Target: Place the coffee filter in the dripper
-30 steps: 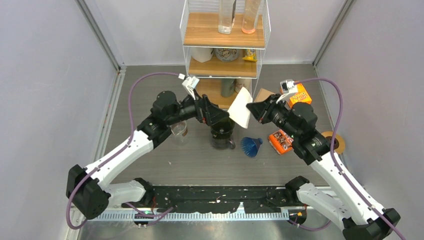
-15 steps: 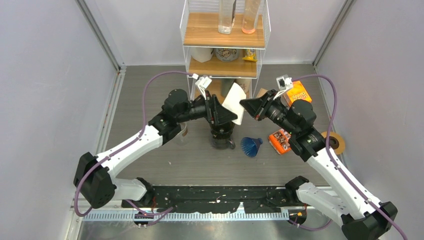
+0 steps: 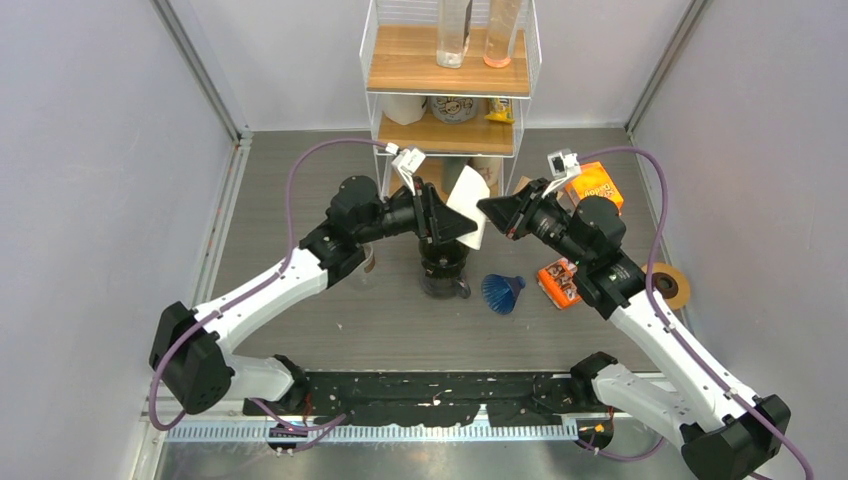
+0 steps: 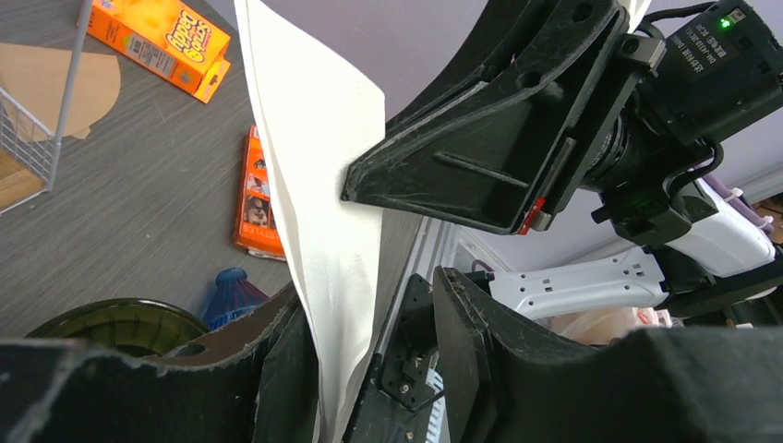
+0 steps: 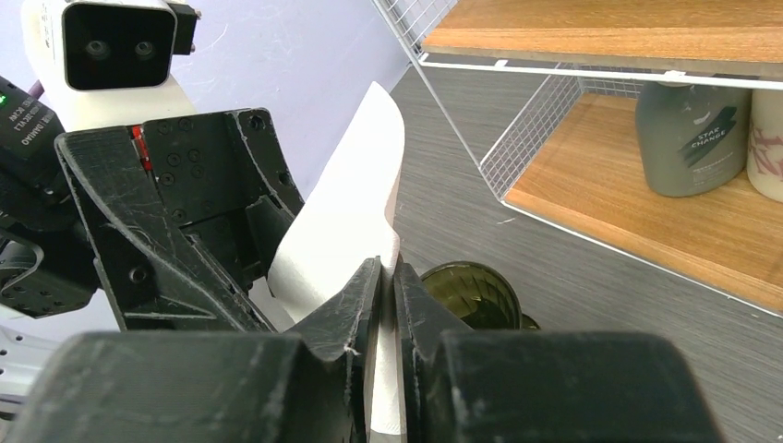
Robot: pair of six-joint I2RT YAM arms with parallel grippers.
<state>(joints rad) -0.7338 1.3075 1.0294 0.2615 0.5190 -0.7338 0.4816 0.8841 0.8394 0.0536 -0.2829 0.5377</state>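
The white paper coffee filter (image 3: 468, 203) hangs in the air above the dark green glass dripper (image 3: 445, 262). My right gripper (image 3: 486, 209) is shut on the filter's edge (image 5: 346, 221), coming in from the right. My left gripper (image 3: 466, 233) reaches in from the left with its jaws on either side of the filter (image 4: 323, 185). The paper lies against the left gripper's (image 4: 369, 300) left finger, and a gap shows at the right finger. The dripper's ribbed rim (image 5: 471, 291) shows just beyond the right gripper (image 5: 388, 277), and its edge (image 4: 111, 318) shows low in the left wrist view.
A wire and wood shelf (image 3: 447, 90) with bottles stands right behind the grippers. A blue shuttlecock (image 3: 500, 292), an orange packet (image 3: 560, 280), an orange box (image 3: 592, 187) and a tape roll (image 3: 668, 285) lie to the right. A glass cup (image 3: 360, 262) stands left of the dripper.
The left arm has swung right until its jaws straddle the filter, and they have narrowed. The right gripper has carried the filter a little left and back.
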